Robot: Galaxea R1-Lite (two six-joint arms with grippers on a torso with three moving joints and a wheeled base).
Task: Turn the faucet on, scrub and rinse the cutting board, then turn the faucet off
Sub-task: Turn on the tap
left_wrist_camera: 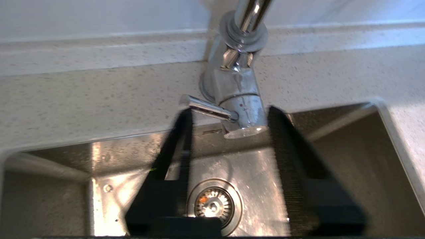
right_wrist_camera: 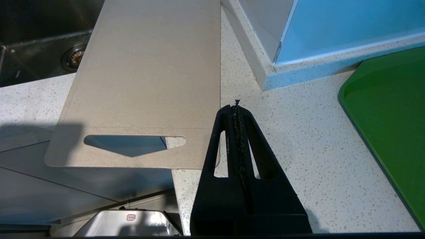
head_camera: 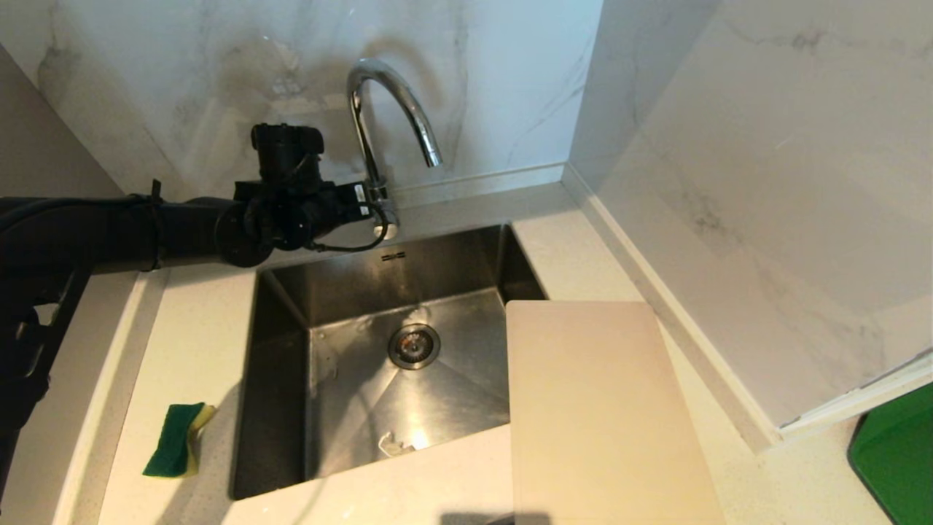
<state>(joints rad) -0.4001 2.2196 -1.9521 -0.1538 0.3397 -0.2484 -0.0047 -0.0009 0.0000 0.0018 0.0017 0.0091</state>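
The chrome gooseneck faucet [head_camera: 386,109] stands behind the sink, and no water stream shows under its spout. My left gripper [head_camera: 373,205] reaches in from the left at the faucet's base. In the left wrist view the left gripper [left_wrist_camera: 230,113] is open, one finger on each side of the faucet body [left_wrist_camera: 237,89]. The thin lever [left_wrist_camera: 207,108] ends close to one fingertip [left_wrist_camera: 186,116]. The cream cutting board [head_camera: 598,408] lies flat, overlapping the sink's right edge. My right gripper [right_wrist_camera: 236,106] hangs shut and empty over the counter beside the board [right_wrist_camera: 146,76], near its handle hole [right_wrist_camera: 132,144].
The steel sink [head_camera: 291,379] has a drain strainer [head_camera: 414,345] at its middle. A green and yellow sponge [head_camera: 177,440] lies on the counter left of the sink. A green tray [head_camera: 896,452] sits at the far right. Marble walls close the back and right sides.
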